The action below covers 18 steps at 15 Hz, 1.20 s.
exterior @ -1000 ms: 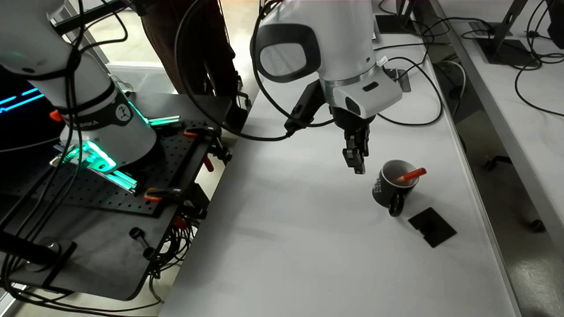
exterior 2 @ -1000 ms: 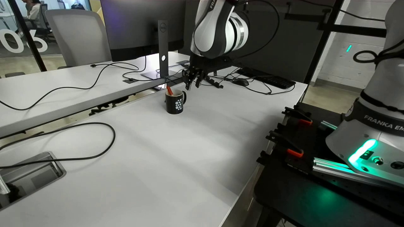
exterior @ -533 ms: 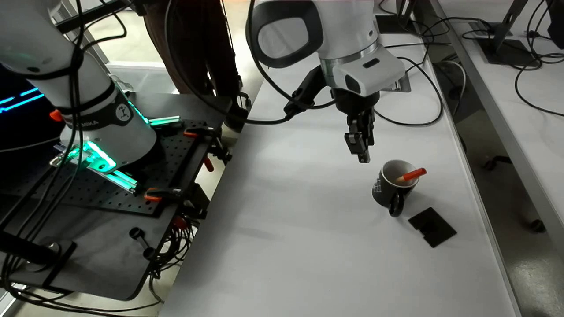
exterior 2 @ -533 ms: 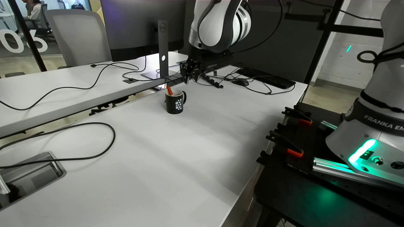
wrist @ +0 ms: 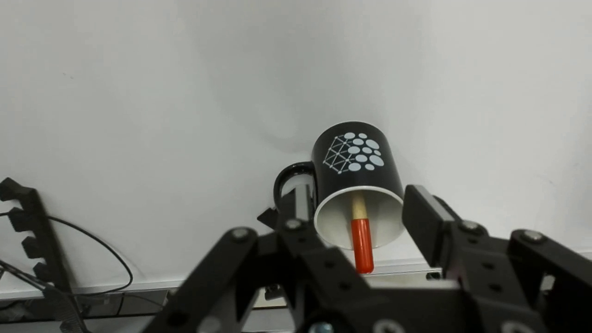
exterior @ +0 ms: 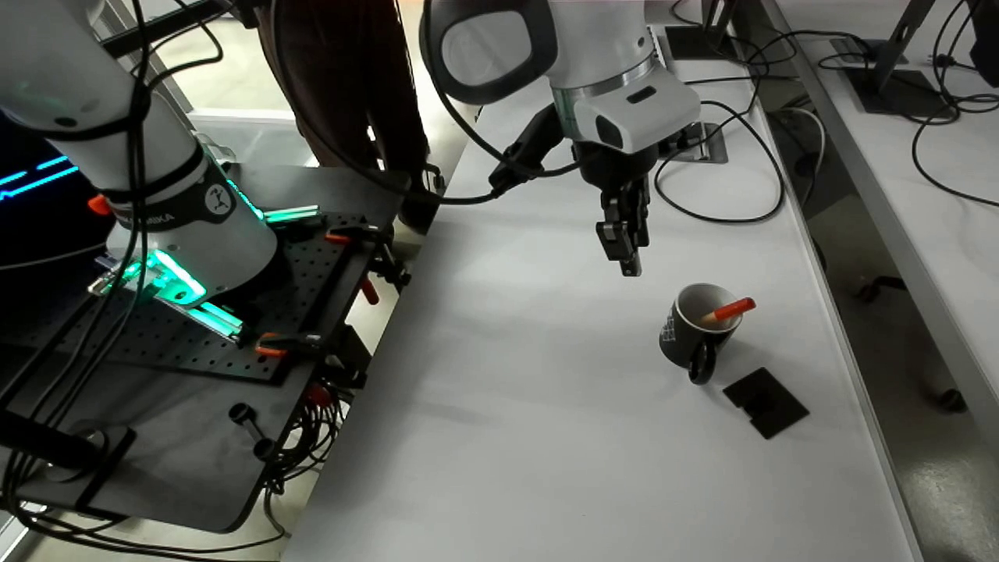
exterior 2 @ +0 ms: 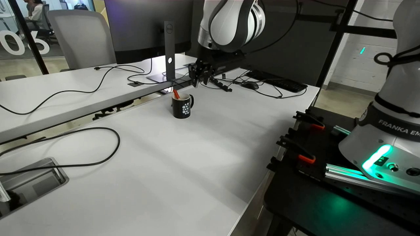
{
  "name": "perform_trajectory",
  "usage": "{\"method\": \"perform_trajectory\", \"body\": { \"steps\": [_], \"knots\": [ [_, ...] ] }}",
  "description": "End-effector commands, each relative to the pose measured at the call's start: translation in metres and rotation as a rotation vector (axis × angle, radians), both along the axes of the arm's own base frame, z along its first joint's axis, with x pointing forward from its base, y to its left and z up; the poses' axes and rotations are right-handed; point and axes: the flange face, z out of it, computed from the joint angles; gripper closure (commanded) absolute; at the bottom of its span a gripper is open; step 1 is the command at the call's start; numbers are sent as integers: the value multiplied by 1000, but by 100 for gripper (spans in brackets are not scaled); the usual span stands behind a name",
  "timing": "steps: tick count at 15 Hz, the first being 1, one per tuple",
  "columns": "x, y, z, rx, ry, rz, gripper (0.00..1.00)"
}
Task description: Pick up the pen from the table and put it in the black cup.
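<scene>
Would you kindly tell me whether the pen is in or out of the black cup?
In: the wrist view shows the pen leaning inside the black cup, partly sticking out past its rim.

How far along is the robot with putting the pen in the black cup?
Done: the pen leans inside the black cup, its red end sticking out past the top. In hand: nothing; the gripper is open and, in both exterior views, clear of the cup. Left: with the pen already in, probably just backing the gripper farther away.
</scene>
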Motion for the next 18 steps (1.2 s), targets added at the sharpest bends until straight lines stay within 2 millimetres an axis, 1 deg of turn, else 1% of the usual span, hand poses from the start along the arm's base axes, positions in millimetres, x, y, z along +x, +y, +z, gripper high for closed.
{"method": "perform_trajectory", "body": {
  "steps": [1,4,5,18],
  "knots": [
    [-15,5,7,15,42,49,19],
    [-18,8,6,22,58,58,19],
    [-10,9,-2,9,42,51,44],
    [-12,9,0,15,48,61,44]
  ]
}}
